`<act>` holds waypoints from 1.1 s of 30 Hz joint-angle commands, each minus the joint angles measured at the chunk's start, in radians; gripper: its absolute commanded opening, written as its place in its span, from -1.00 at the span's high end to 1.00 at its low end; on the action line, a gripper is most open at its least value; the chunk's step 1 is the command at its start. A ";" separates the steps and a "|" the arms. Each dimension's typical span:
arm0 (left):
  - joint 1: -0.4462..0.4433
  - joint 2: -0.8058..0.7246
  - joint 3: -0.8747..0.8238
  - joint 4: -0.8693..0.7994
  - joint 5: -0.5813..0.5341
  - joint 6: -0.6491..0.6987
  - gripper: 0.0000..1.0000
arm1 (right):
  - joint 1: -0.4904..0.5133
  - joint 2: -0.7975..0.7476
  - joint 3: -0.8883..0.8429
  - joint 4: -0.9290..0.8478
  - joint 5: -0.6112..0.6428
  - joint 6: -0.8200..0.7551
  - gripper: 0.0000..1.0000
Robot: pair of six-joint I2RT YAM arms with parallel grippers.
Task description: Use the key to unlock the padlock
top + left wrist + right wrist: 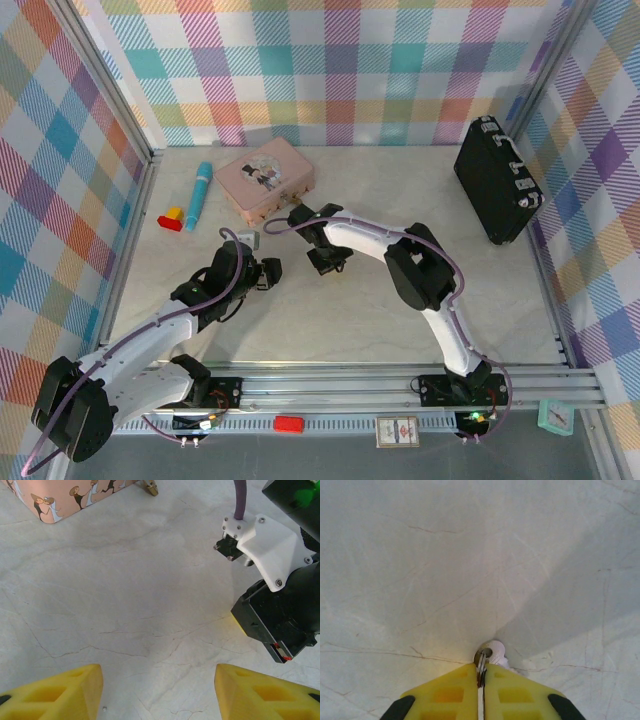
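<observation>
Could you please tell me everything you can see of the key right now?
The key is small, thin and silvery-grey, metal by its shine. Its rounded head has a hole, seemingly with a thin ring through it. It is pinched by its ring between the yellow fingers of the shut right gripper, head poking past the fingertips toward the pale marbled table. The rest is mostly hidden under the right-hand finger. Whether it touches the table I cannot tell.

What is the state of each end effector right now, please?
Left end effector: open, holding nothing.
Right end effector: closed on the key's ring.
</observation>
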 commanded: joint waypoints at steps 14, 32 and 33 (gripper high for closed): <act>0.007 -0.016 -0.018 0.042 -0.018 0.013 -0.23 | -0.012 -0.415 -0.346 0.428 -0.300 -0.069 1.00; 0.033 -0.133 -0.115 0.258 0.314 -0.013 -0.23 | -0.022 -0.731 -0.760 0.987 -0.496 0.289 1.00; 0.041 -0.131 -0.119 0.276 0.347 -0.023 -0.22 | -0.022 -0.737 -0.779 1.017 -0.504 0.316 1.00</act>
